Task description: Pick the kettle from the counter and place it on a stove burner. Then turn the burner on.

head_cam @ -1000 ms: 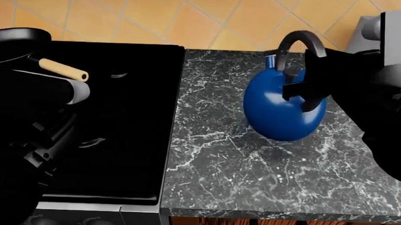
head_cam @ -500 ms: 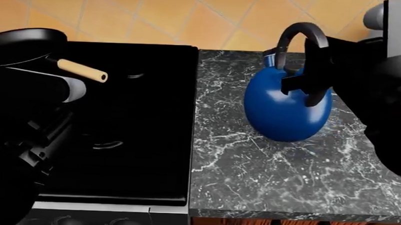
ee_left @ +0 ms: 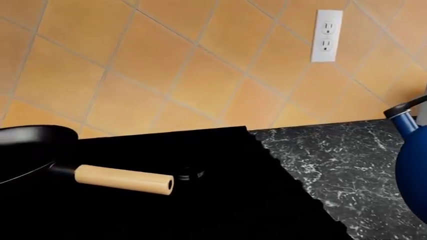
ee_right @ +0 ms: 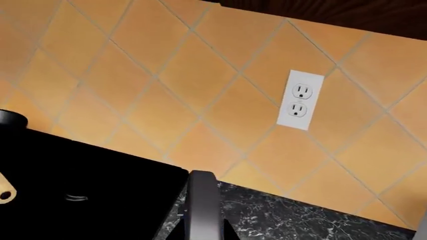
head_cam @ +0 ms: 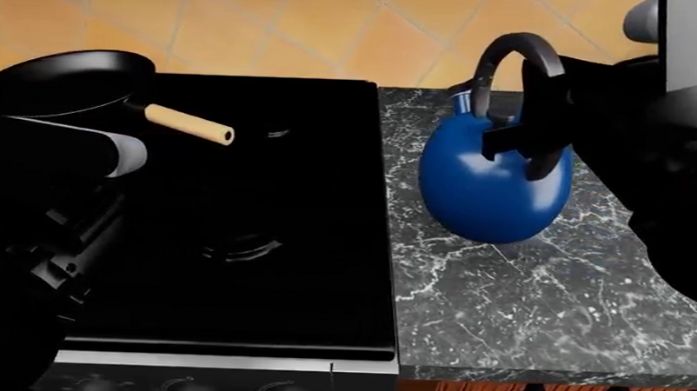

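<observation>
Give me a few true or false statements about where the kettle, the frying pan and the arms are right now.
1. The kettle sits on the stove. False: it is over the counter.
2. The frying pan has a wooden handle. True.
3. The right tool is at the kettle's handle. True.
4. The left tool holds the pan. False: the pan lies apart, untouched.
5. A wall outlet shows above the counter. True.

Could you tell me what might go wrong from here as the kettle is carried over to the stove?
The right hand grips the kettle only by its tall handle, so the round body could swing or tilt. The frying pan has its wooden handle jutting over the stove, where the kettle might clip it.
</observation>
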Available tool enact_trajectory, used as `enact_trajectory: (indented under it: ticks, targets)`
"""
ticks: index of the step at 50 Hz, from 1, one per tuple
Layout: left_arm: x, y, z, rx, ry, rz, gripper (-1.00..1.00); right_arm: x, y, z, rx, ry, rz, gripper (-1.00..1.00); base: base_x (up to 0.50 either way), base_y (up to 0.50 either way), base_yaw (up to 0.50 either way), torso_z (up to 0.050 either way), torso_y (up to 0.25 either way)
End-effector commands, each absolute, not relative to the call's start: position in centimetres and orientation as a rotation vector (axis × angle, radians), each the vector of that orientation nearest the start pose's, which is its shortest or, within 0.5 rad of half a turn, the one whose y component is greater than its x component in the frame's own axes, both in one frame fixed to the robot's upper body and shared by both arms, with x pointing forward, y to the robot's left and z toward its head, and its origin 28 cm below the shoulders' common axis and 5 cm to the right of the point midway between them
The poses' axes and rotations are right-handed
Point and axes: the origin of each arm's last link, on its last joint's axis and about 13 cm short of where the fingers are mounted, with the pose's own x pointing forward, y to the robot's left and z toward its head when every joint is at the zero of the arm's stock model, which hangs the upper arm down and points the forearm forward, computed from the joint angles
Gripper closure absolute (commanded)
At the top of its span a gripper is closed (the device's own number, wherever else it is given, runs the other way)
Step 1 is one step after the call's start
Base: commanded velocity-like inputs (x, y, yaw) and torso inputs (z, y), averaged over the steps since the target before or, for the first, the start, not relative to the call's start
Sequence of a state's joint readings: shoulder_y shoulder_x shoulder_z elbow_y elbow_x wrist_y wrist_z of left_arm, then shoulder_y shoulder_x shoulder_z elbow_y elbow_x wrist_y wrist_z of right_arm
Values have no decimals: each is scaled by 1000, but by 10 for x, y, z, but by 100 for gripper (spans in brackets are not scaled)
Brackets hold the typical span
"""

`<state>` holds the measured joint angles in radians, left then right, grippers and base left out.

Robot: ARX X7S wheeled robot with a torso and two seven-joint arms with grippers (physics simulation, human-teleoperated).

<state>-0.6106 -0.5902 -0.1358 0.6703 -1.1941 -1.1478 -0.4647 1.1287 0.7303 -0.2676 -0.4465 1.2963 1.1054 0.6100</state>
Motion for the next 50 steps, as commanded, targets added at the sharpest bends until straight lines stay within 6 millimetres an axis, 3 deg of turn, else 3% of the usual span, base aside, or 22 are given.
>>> enact_trajectory:
  ticks: [1, 50]
  targets:
    - [218, 262, 232, -1, -12, -222, -100, 250, -150, 315, -183, -144, 135, 100, 0, 219, 0, 0, 0]
    - [221, 262, 231, 0, -10, -222, -100, 256, -148, 314, -179, -165, 144, 100, 0, 221, 0, 0, 1]
